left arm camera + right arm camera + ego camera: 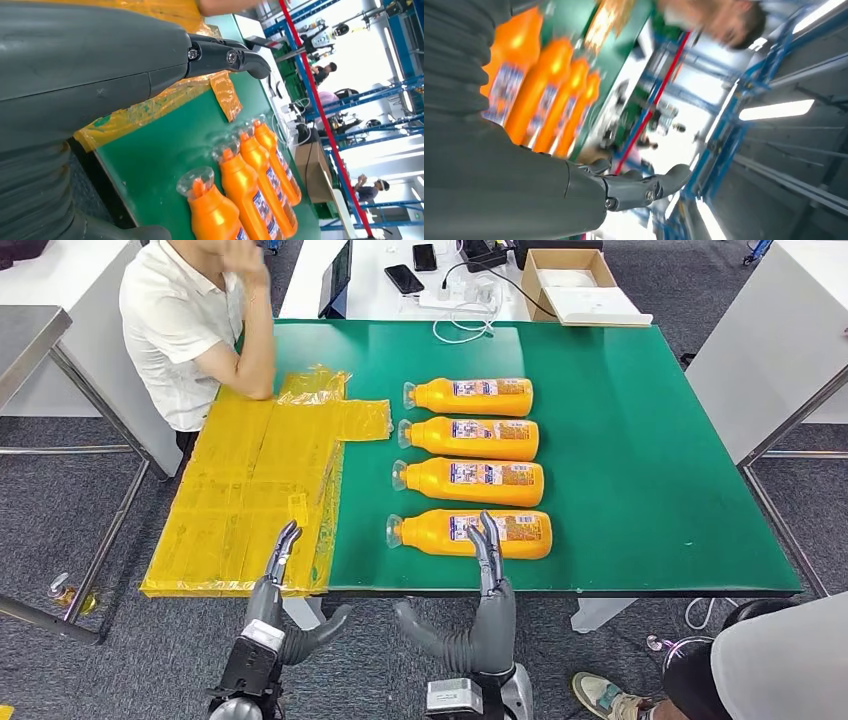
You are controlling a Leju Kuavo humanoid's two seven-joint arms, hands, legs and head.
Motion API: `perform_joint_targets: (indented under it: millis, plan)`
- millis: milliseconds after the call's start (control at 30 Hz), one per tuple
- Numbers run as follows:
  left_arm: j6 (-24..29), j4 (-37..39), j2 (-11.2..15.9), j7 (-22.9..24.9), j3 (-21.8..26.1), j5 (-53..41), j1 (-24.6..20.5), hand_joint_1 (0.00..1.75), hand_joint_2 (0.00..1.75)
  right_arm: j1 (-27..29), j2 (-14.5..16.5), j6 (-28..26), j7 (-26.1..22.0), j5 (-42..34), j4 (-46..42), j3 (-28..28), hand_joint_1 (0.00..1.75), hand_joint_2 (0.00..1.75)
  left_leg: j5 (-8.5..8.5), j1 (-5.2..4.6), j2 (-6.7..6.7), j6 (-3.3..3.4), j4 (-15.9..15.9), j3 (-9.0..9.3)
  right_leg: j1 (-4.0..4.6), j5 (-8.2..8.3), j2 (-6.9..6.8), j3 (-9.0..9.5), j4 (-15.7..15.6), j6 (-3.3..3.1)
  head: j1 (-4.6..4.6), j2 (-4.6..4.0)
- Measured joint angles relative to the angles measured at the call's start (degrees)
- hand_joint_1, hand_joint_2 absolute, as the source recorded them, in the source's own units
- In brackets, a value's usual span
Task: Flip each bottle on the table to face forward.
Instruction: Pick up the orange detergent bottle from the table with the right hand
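Four orange plastic bottles with clear caps and printed labels lay on their sides in a column on the green table mat [640,440], caps toward the robot's left, labels up: nearest bottle [470,533], second bottle [470,481], third bottle [470,438], farthest bottle [470,396]. Sat parallel and slightly apart, around the middle of the mat.

Right hand [487,550] hovered over the nearest bottle at the table's near edge, fingers extended and held close together, nothing gripped; contact with the bottle could not be told. Same hand [639,187] seen in the blurred right wrist view with fingers outstretched and empty, the row of bottles behind it.

Left hand [280,555] raised over the near part of a crinkled yellow plastic sheet [250,500], fingers straight, holding nothing. In the left wrist view, dark fingers [225,55] extended above the yellow sheet and the mat, bottles lined up beyond.

Yellow sheet covered the left part of the mat, just beside the bottles' caps.

Person in a white shirt [180,320] sat at the far left corner, one elbow on the yellow sheet. Beyond the mat: a white table with two dark phones [410,270], white cables [465,325] and an open cardboard box [575,285].
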Motion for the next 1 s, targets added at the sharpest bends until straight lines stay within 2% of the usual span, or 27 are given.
perform_joint_targets:
  millis: [167, 400, 667, 800, 1000]
  plan:
    - [-3.4, 0.1, 0.0, 0.0, 0.1, 2.2, -0.5, 0.00, 1.75, -1.9, -1.0, 0.0, 4.3, 11.7, 5.7, -8.9, 0.00, 1.75, 0.01, -0.04, -0.01, 0.02, 0.0, 0.03, -0.03, 0.04, -0.01, 0.05, 0.0, 0.03, 0.01, 0.00]
    - [-7.4, 1.4, -0.9, -0.9, 0.1, 3.7, -2.0, 0.00, 1.75, -5.5, -3.7, -0.1, 15.4, 28.2, 13.6, -12.9, 0.00, 1.75, 0.05, -0.06, 0.00, 0.06, 0.0, 0.03, -0.03, 0.06, -0.01, 0.05, 0.0, 0.07, -0.01, 0.00]
    - [-9.8, 2.0, -2.4, -2.1, 0.1, 7.6, -2.7, 0.00, 1.75, -9.6, -7.8, 0.5, 26.3, 38.0, 20.7, -13.9, 0.00, 1.75, 0.04, -0.06, -0.02, 0.06, 0.0, 0.02, -0.04, 0.06, -0.02, 0.05, 0.0, 0.07, -0.02, 0.00]
    - [-11.6, 3.4, -3.3, -2.5, -0.2, 10.4, -4.2, 0.00, 1.75, -13.3, -9.6, 1.8, 28.8, 40.6, 25.8, -14.1, 0.00, 1.75, 0.07, -0.08, -0.01, 0.10, 0.0, 0.01, -0.05, 0.12, -0.01, 0.07, 0.0, 0.15, -0.01, 0.00]
    - [-11.9, 5.7, -4.4, -3.6, -1.6, 11.0, -7.7, 0.00, 1.75, -22.7, -8.7, 6.8, 33.4, 42.6, 34.1, -13.0, 0.00, 1.75, 0.19, -0.07, 0.01, 0.17, 0.0, 0.03, -0.04, 0.26, -0.01, 0.06, 0.0, 0.14, -0.01, 0.00]
